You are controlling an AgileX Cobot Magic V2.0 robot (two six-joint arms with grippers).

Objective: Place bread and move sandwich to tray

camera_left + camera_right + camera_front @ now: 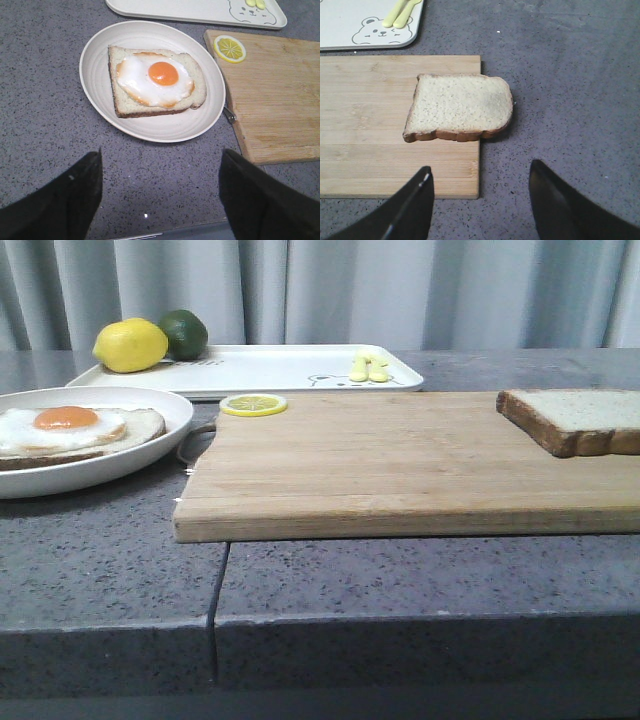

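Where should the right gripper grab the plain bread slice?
By the bread's rounded end, which overhangs the wooden board's edge, probably coming from the bare-counter side. It lies flat, so only there can a finger get under it. Right gripper is open.

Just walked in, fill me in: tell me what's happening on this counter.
Nothing is held yet. Both grippers, left and right, hang open. The bread lies on the wooden board, overhanging its edge. The egg-topped sandwich sits uncovered on its plate, beside the tray.
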